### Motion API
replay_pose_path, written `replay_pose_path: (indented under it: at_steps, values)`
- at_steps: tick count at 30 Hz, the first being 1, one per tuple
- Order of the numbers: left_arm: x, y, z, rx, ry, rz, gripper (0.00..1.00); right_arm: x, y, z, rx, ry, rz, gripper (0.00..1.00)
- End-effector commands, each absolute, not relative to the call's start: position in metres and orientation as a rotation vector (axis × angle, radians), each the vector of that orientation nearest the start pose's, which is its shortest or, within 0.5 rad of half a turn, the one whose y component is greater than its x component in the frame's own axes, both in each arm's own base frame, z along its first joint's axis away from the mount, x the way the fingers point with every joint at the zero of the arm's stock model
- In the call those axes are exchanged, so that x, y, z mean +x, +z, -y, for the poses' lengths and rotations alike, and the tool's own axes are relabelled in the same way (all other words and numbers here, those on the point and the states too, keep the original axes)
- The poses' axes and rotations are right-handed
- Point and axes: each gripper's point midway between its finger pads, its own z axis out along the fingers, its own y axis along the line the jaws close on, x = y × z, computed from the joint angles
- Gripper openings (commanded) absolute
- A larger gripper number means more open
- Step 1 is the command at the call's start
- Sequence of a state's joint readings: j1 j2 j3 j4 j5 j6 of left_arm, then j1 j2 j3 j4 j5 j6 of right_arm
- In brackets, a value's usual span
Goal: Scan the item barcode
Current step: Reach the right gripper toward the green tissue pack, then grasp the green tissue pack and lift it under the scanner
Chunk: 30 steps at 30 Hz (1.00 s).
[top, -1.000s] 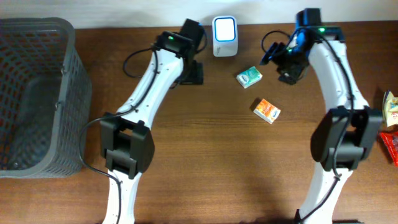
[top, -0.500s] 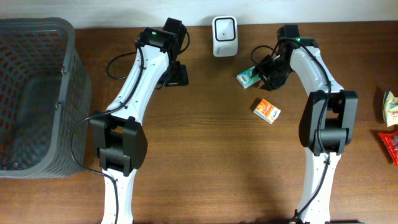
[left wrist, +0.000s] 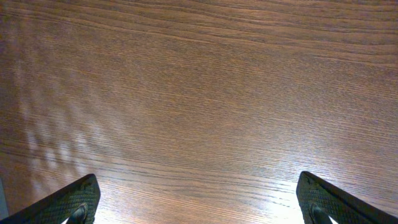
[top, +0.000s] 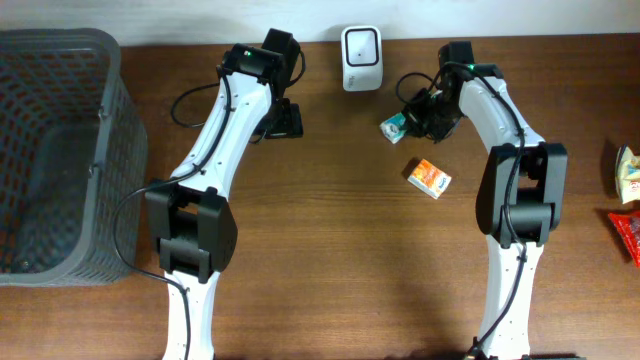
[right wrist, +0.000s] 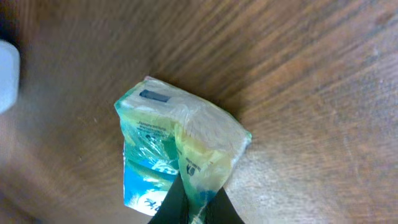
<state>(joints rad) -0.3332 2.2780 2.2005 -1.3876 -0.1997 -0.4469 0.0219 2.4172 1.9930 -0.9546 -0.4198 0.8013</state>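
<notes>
R jaws nip tissue pkt (right wrist: pixel 177 146), long axis pointing away from them.

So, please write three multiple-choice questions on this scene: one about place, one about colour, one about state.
1. The grey basket stands: A) far left; B) far right; C) in the middle.
2. The small box near the green packet is: A) black; B) orange; C) purple.
3. The right claw is: A) wide open; B) out of view; C) shut on the green packet.
Answers: 1 A, it fills the left edge; 2 B, its top is orange; 3 C, it pinches the packet's wrapper.
</notes>
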Motion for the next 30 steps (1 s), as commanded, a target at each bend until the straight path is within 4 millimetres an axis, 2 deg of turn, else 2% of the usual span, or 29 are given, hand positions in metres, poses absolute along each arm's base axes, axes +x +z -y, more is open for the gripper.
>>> replay_pose_path:
  at_steps: [1,2,4,6,8,13,15,19,24,30]
  values:
    - [0.452,0.112,0.114,-0.212,0.239,-2.951,0.99,0.495,0.011,-0.081,0.911,0.835,-2.937,0.04]
    - [0.452,0.113,0.113,-0.215,0.243,-2.949,0.99,0.493,0.021,-0.082,0.797,0.931,-2.938,0.04]
    - [0.454,0.113,0.105,-0.236,0.254,-2.945,0.99,0.488,0.049,-0.09,0.427,1.184,-2.873,0.04]
    - [0.457,0.113,0.093,-0.276,0.257,-2.946,0.99,0.474,0.075,-0.097,-0.032,1.408,-2.698,0.04]
    - [0.458,0.112,0.082,-0.324,0.229,-2.958,0.99,0.468,0.083,-0.096,-0.17,1.451,-2.626,0.04]
    - [0.458,0.111,0.061,-0.402,0.211,-2.972,0.99,0.465,0.131,-0.117,-0.361,1.718,-2.246,0.04]
    - [0.458,0.111,0.055,-0.419,0.214,-2.974,0.99,0.459,0.145,-0.129,-0.398,1.792,-2.155,0.04]
    - [0.458,0.111,0.055,-0.421,0.213,-2.972,0.99,0.44,0.149,-0.155,-0.541,1.812,-2.113,0.04]
    - [0.458,0.111,0.055,-0.421,0.214,-2.972,0.99,0.401,0.158,-0.187,-0.85,1.783,-1.982,0.04]
    - [0.459,0.111,0.055,-0.421,0.212,-2.968,0.99,0.398,0.158,-0.192,-0.896,1.767,-1.959,0.04]
